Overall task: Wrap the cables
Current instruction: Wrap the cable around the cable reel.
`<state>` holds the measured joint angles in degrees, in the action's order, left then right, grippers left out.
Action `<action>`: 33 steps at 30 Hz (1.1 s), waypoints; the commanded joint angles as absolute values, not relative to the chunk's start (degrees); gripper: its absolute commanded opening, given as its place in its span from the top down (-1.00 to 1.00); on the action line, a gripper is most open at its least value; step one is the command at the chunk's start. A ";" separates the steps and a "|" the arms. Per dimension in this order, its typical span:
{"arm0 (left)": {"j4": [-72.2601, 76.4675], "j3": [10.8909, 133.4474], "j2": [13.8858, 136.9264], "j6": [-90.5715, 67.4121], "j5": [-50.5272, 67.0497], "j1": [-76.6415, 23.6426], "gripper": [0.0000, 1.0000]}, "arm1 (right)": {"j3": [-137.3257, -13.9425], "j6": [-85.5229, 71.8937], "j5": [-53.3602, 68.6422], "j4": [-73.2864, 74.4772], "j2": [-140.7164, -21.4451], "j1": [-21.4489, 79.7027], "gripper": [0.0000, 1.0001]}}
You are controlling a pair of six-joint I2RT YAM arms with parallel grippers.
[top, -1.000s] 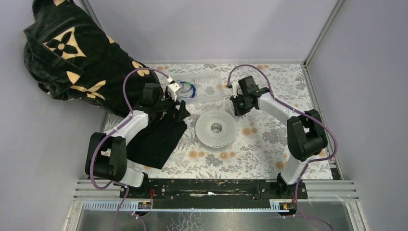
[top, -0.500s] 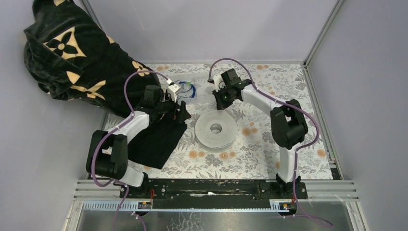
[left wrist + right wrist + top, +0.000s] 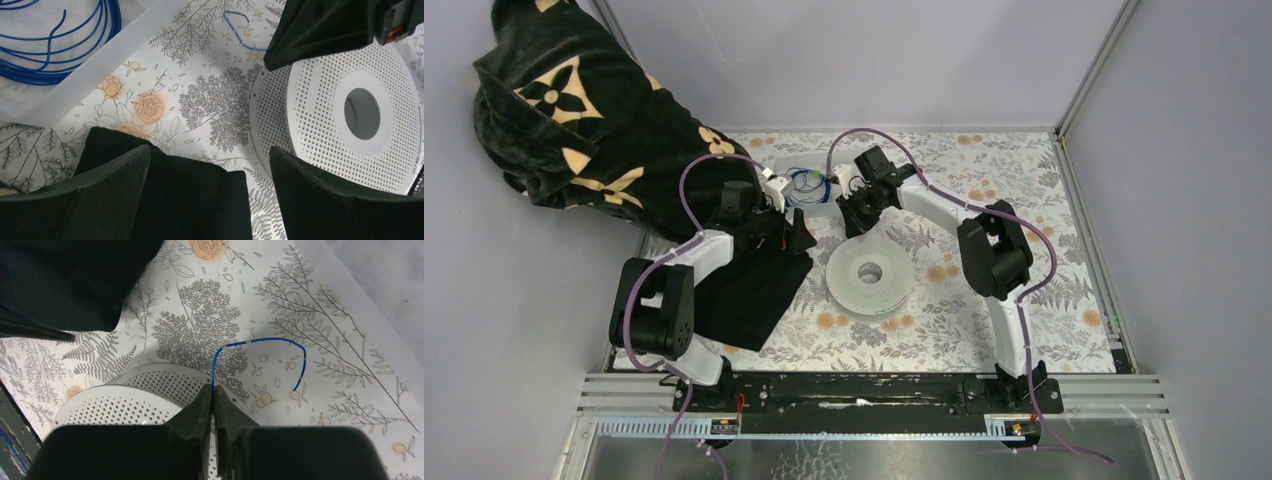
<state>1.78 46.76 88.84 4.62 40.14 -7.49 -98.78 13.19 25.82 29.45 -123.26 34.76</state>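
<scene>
A coil of thin blue cables [image 3: 805, 184] lies in a clear tray [image 3: 826, 205] at the back of the table; it also shows in the left wrist view [image 3: 55, 55]. My right gripper [image 3: 212, 392] is shut on one blue cable end [image 3: 260, 342] that arcs over the floral cloth just beyond the white perforated spool [image 3: 872, 272]. In the top view the right gripper [image 3: 852, 212] sits between tray and spool. My left gripper [image 3: 796, 238] is open and empty, its fingers [image 3: 107, 185] over the black cloth [image 3: 200, 200].
A black patterned garment [image 3: 574, 120] is heaped at the back left corner. The black cloth [image 3: 749, 290] lies left of the spool. The spool [image 3: 360, 110] fills the right of the left wrist view. Enclosure walls stand close around.
My right arm has swung left across the back of the table, from right of the spool to the tray's front edge. The left arm has barely moved.
</scene>
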 commanded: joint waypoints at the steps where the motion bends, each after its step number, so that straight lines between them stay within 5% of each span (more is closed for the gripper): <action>1: 9.66 46.23 91.48 1.41 42.80 -7.38 -0.92 | -102.80 16.06 30.81 32.22 -124.61 35.61 0.77; 15: 23.92 50.11 101.64 -27.70 45.39 -7.20 -0.56 | -99.65 17.22 38.27 28.28 -123.90 35.73 0.76; 33: 25.94 57.70 112.86 -34.81 52.22 -9.75 -0.03 | -98.53 17.05 39.47 27.02 -123.58 35.94 0.77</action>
